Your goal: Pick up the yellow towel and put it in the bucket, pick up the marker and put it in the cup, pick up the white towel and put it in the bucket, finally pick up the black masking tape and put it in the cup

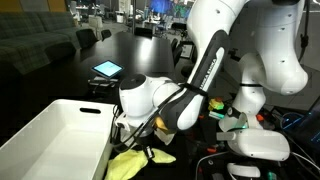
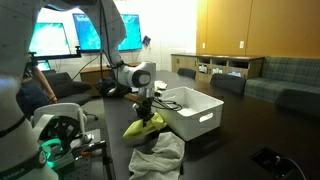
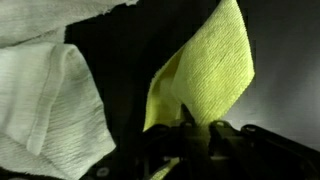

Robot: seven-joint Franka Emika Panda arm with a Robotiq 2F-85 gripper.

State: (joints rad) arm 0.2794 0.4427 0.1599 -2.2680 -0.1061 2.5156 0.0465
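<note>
The yellow towel hangs from my gripper, which is shut on it just above the black table. In an exterior view the yellow towel droops below the gripper, next to the white bucket. The wrist view shows the yellow towel pinched between the fingers, with the white towel lying at the left. The white towel also lies crumpled on the table near the front. The bucket is an open white bin. Marker, cup and black tape are not visible.
A tablet lies on the dark table behind the arm. My own base with cables stands close by. Chairs and a sofa stand beyond the table. Monitors glow in the background.
</note>
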